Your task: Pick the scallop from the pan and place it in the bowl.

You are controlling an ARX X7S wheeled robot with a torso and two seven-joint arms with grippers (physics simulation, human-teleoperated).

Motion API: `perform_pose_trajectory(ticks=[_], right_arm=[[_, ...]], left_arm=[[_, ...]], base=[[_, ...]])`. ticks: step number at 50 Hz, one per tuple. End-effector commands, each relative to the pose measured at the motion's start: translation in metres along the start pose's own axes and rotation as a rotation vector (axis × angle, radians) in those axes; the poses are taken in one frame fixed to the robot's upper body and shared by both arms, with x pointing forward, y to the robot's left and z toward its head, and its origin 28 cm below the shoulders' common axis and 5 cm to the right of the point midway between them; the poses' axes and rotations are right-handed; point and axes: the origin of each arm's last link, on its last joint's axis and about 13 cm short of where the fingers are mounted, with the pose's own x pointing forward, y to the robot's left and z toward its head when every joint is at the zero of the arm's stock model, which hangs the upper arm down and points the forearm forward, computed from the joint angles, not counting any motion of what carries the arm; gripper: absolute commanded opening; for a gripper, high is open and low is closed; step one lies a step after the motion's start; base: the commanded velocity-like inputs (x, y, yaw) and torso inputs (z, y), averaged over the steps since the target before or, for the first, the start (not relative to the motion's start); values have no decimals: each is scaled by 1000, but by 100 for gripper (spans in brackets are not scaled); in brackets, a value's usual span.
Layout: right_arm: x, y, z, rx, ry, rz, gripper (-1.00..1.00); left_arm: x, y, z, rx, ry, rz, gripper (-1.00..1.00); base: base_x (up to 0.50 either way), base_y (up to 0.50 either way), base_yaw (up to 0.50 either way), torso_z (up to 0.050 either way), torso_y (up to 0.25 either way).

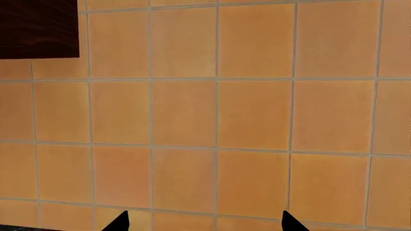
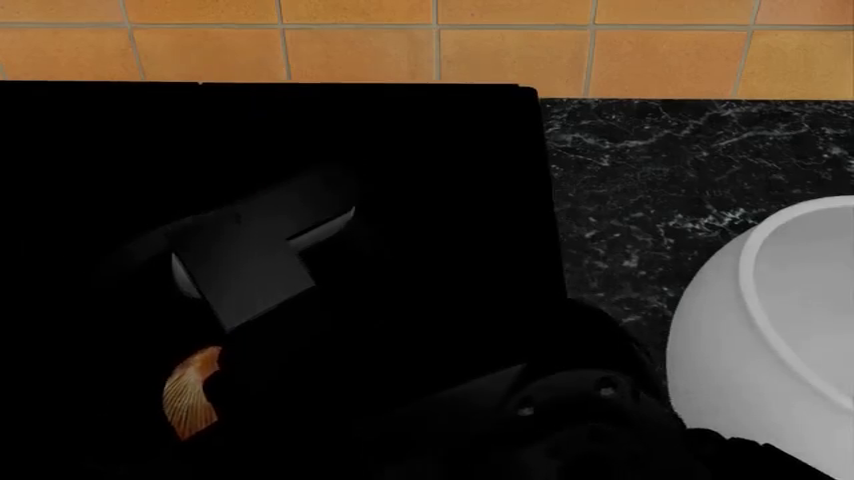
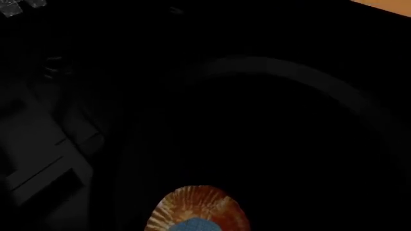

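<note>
The scallop (image 3: pixel 199 208), orange-red and ribbed, lies on the black floor of the pan, whose faint rim (image 3: pixel 308 77) curves round it. A small blue patch (image 3: pixel 192 225) overlaps the shell's near edge at the frame's border. My right gripper's fingers do not stand out against the black. In the head view the scallop (image 2: pixel 190 392) peeks out beside my dark right arm (image 2: pixel 574 410), and the white bowl (image 2: pixel 774 330) stands at the right. My left gripper (image 1: pixel 205 224) is open with nothing between its fingertips and faces the tiled wall.
The flat black stovetop (image 2: pixel 441 150) fills the left and middle, with dark marble counter (image 2: pixel 667 180) to its right under the bowl. An orange tiled wall (image 2: pixel 441 45) runs along the back. A grey blocky shape with a white edge (image 2: pixel 247 265) sits above the scallop.
</note>
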Motion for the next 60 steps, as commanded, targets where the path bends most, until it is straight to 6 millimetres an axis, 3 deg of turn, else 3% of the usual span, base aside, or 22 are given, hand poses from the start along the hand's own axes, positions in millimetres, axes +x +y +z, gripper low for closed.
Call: perform_pose_trajectory(ticks=[1,10,23,33,41,60], right_arm=[[-17,1,11,-20,-70,-20,-100],[-39,0,25,-9,-157,-58,-100],[-94,-6,55,0,-333,-191,-100],[-131,-22,71,49,-435,-354,-100],[-153,-34,72,94,-457,-508,-100],[-170,-60,57,182,-418,-737,-100]], left_arm=[[-2,0,1,1,-2,-1,100],[-4,-1,4,2,-9,-9,100],[-4,-3,4,-5,-14,-16,100],[-1,-5,3,-5,-12,-23,100],[1,-6,0,-12,-10,-31,100],[6,-6,-7,-25,-5,-42,100]], base=[[0,0,0,0,0],[0,0,0,0,0],[0,0,0,0,0],[0,0,0,0,0],[0,0,0,0,0],[0,0,0,0,0]])
